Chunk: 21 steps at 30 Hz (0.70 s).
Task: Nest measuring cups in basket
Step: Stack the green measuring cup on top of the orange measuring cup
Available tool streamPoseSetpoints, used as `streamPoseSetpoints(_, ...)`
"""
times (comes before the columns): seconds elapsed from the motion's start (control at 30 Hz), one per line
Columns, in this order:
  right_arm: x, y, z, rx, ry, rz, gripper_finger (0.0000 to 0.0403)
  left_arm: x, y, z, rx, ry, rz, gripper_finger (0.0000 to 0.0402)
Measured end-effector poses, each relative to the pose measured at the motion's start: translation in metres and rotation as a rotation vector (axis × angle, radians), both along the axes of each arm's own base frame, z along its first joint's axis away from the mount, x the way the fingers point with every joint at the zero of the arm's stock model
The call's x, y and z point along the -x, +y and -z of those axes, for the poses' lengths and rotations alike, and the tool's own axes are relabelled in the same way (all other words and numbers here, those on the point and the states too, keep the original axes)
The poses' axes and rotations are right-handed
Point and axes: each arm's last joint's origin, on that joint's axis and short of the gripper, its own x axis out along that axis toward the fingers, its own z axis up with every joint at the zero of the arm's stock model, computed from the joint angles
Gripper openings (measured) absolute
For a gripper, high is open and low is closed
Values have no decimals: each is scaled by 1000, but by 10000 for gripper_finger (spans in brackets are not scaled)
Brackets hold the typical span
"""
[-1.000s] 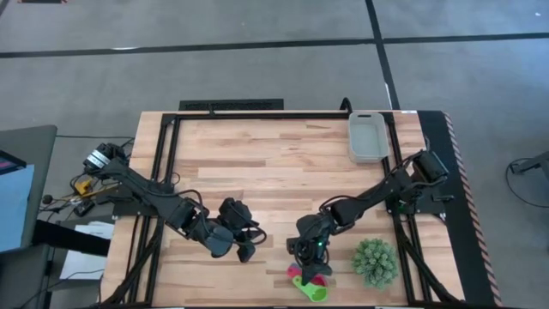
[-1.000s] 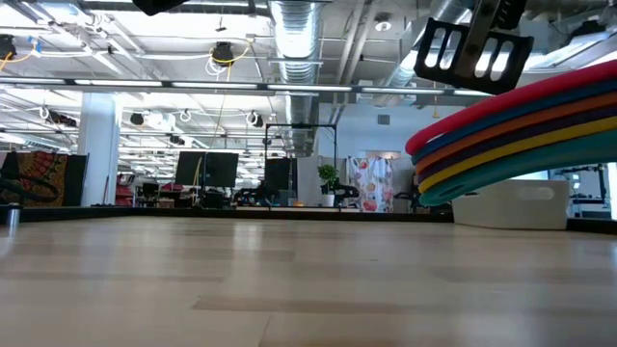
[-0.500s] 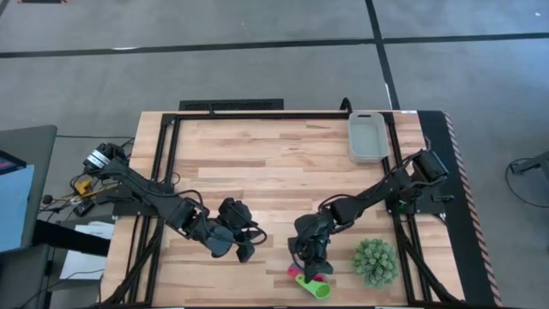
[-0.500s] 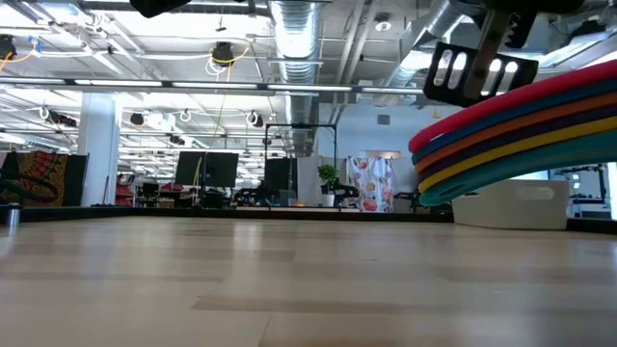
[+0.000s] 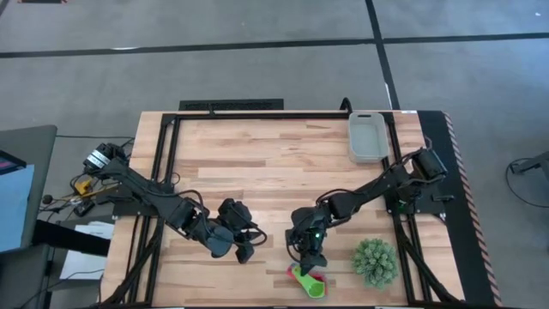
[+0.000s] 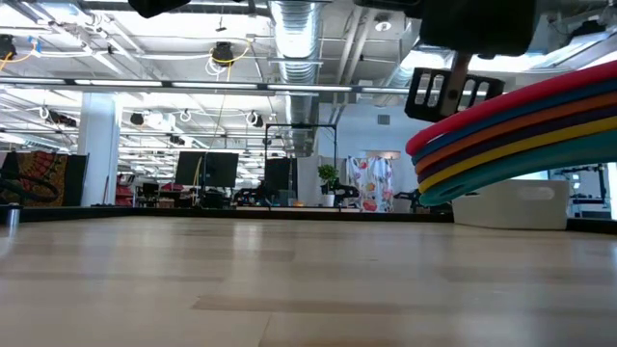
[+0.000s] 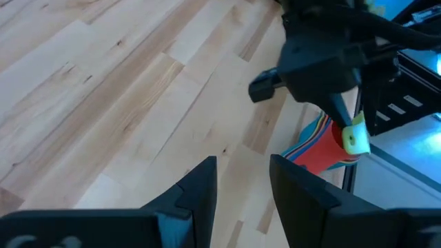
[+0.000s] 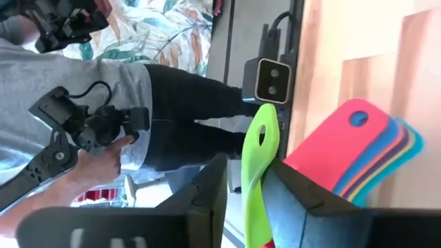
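Note:
A stack of nested measuring cups (image 5: 297, 274) lies near the table's near edge. Its fanned handles, pink-red on top (image 8: 348, 148), fill the right of the low view (image 6: 521, 125). The green measuring cup (image 5: 312, 287) lies beside the stack, under my right gripper (image 5: 308, 263), which is partly open around it. The pale grey basket (image 5: 367, 137) sits at the far right corner and shows behind the handles in the low view (image 6: 511, 205). My left gripper (image 5: 244, 250) waits open left of the cups, touching nothing (image 7: 241, 182). My right gripper has the green measuring cup's handle loosely between its two parted fingers. The fingers slant down toward the table's near edge and lie along the handle. The handle stands on edge, and its holed free end (image 8: 262, 136) reaches past the fingertips. The bowl end is hidden below the fingers.
A spiky green ball-shaped plant (image 5: 376, 262) stands right of the cups. Black rails run along the table's sides (image 5: 163, 172). A person with a hand-held device stands beyond the near edge (image 8: 83, 131). Bare wood lies between the cups and the basket.
My right gripper has moved a little toward the table's far edge and dropped lower over the stacked handles. The green cup has shifted slightly with it. The stack has stayed where it was.

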Motion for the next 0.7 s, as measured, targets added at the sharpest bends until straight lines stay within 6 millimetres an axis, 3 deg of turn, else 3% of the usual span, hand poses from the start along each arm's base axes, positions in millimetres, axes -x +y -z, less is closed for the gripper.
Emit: streamPoseSetpoints(0.7, 5, -4, 0, 38, 68, -5, 226, -2, 8, 2, -40, 37, 10, 121)
